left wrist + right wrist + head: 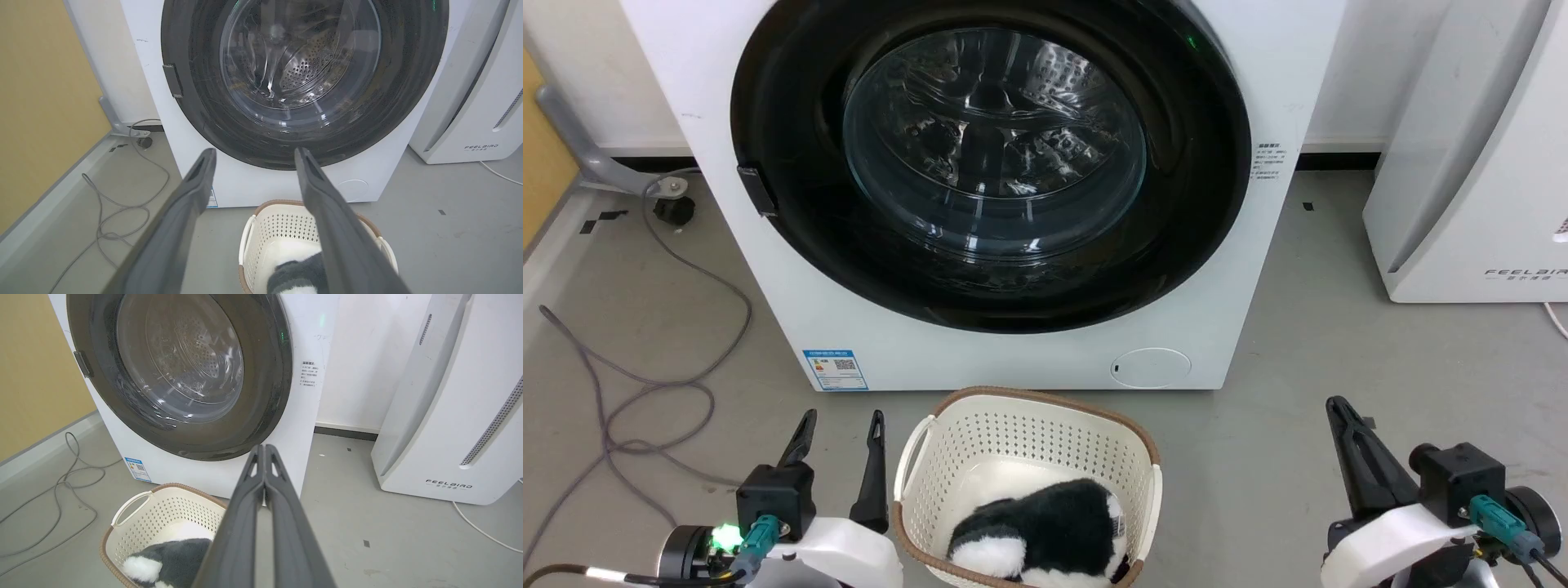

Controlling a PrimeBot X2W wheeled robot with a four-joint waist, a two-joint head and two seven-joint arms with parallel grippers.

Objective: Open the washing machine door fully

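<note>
My left gripper (843, 418) hangs low at my lower left, fingers spread apart and empty, pointing up toward the washer (1013, 359). My right gripper (1339, 408) sits low at my lower right, fingers pressed together on nothing, leaning left. Both are well apart from the door (994, 147), which lies closed flush in the washer's front, its handle (756, 190) at the left edge. A basket (1029, 398) stands between my grippers.

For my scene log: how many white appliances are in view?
2: the washing machine at centre and a second unit on the head view's right. Others may stand off-frame.
</note>
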